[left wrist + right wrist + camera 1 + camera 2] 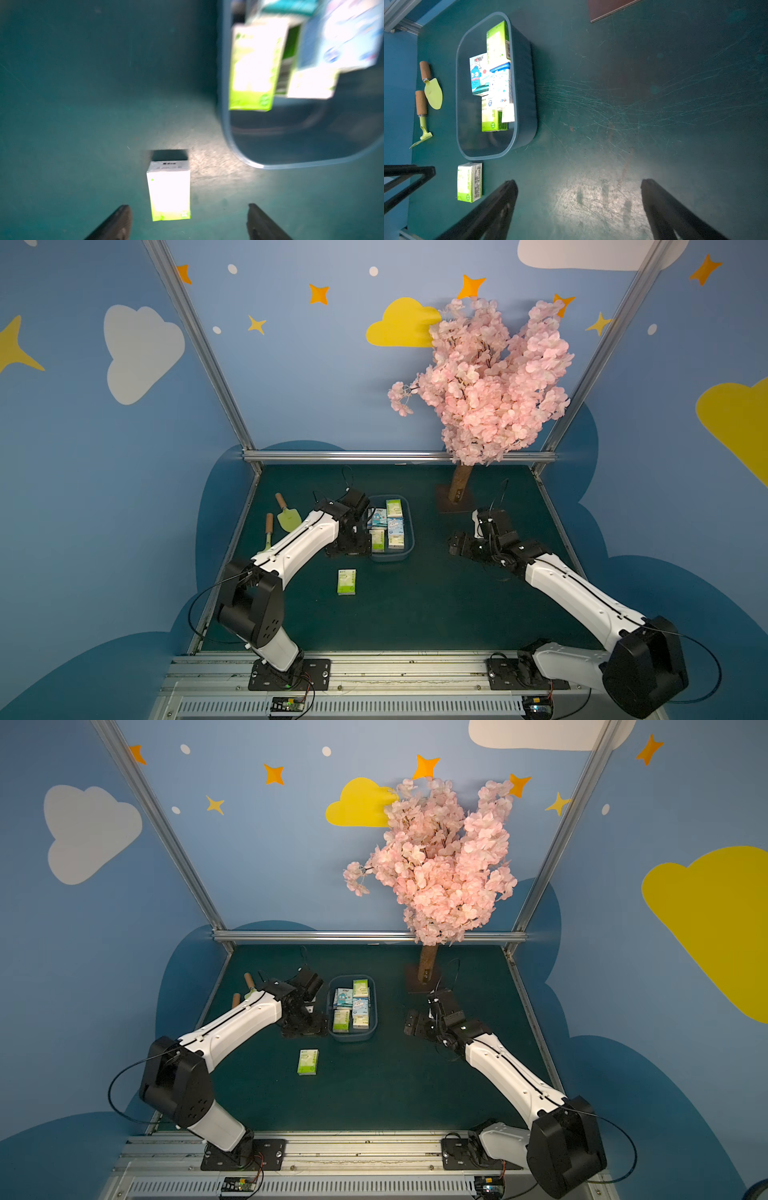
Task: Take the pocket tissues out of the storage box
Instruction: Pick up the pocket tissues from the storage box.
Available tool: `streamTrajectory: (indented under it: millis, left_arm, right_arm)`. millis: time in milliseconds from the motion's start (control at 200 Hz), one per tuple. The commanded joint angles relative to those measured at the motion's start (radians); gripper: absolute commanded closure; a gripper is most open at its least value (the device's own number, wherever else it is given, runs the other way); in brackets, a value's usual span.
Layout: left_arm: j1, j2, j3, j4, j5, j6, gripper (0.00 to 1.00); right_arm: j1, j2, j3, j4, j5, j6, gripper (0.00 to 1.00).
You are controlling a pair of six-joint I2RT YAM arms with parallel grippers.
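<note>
Now green packet (pixel 346 582) flat on mat (pixel 436 605), long axis front-to-back; left fingers (pixel 116 222), right fingers (pixel 664 207) spread, empty.

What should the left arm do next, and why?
Probably swing the open left gripper over the storage box to its nearest green packet: the jaws are empty, a loose packet already lies on the mat, several remain inside.
</note>
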Motion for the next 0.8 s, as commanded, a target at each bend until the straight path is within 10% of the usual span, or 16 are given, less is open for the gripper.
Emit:
streamTrajectory:
  millis: [0, 796]
  left_arm:
    - [-0.003, -0.002, 0.067, -0.044, 0.014, 0.008, 0.01]
    - [-0.082, 0.435, 0.504, -0.064, -0.040, -0.025, 0.18]
  right_arm:
    - [-0.005, -0.011, -0.005, -0.011, 0.014, 0.001, 0.02]
    - [-0.009, -0.004, 0.006, -0.010, 0.025, -0.004, 0.02]
